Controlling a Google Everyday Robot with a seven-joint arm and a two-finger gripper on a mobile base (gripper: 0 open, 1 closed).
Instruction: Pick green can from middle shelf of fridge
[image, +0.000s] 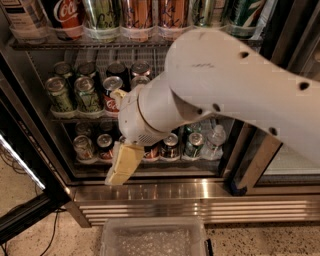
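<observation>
Two pale olive-green cans (86, 94) stand side by side at the left front of the middle shelf (75, 115), a wire rack with clear trays inside the fridge (150, 192). I cannot tell which of the two is the task's green can. My gripper (121, 167) hangs from the big white arm (225, 95). It points down and left in front of the lower rack, below and to the right of the green cans and apart from them. The arm hides the right half of the middle shelf.
A red Coca-Cola can (111, 95) stands right of the green cans. Tall cans and bottles fill the top rack (135, 15). Cans and water bottles (215, 141) sit on the lowest rack. A clear plastic bin (152, 237) lies on the floor. The open door (20, 165) is at left.
</observation>
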